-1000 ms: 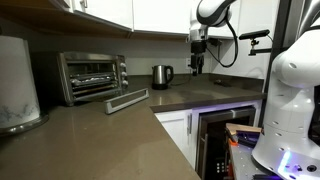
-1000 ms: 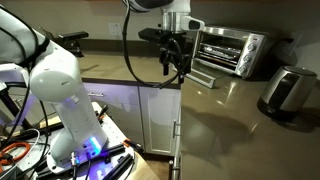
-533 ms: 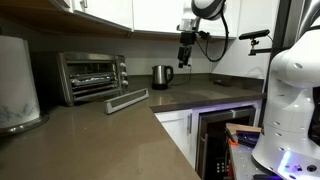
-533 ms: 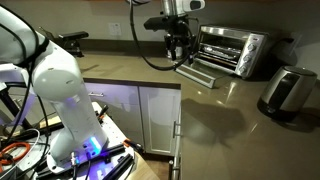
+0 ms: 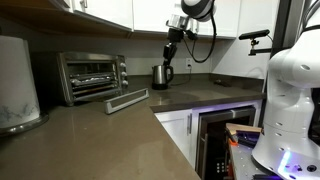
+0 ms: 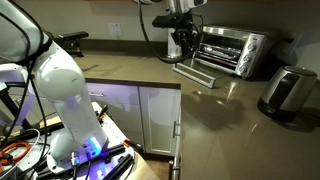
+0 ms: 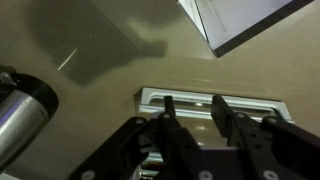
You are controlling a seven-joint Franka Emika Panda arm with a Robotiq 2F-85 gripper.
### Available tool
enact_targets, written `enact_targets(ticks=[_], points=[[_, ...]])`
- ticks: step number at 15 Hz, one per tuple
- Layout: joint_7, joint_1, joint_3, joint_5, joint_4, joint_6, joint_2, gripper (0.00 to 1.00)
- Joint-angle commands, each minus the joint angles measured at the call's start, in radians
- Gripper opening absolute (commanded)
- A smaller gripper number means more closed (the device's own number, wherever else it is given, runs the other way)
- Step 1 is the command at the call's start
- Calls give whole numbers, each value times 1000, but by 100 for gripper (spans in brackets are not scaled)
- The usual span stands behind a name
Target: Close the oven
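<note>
The silver toaster oven (image 5: pixel 92 75) (image 6: pixel 232 50) stands at the back of the counter in both exterior views. Its glass door (image 5: pixel 127 100) (image 6: pixel 195 73) lies folded down flat with the bar handle at the front. My gripper (image 5: pixel 168 62) (image 6: pixel 177 52) hangs in the air above the counter, short of the door and apart from it, close to the kettle (image 5: pixel 161 76). In the wrist view the gripper (image 7: pixel 193 103) has a narrow gap between its dark fingers, with nothing in it. The counter's inner corner (image 7: pixel 250 20) shows at the top right.
The steel kettle (image 6: pixel 288 92) (image 7: pixel 20 110) stands on the counter beside the oven. A dark built-in appliance (image 5: pixel 225 135) sits under the counter. The white robot base (image 5: pixel 295 90) fills one side. Upper cabinets (image 5: pixel 150 12) hang above. A white cylinder (image 5: pixel 18 85) stands at the counter's near end.
The arm has swung along the counter toward the oven and kettle. The jaws have narrowed from wide open to about half.
</note>
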Motion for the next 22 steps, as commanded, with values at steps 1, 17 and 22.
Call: enact_targets(ticks=[1, 17, 22], points=[[-90, 41, -19, 87, 73, 55, 112, 14], [-189, 61, 16, 241, 161, 47, 274, 0], [-231, 84, 31, 300, 190, 42, 334, 0]])
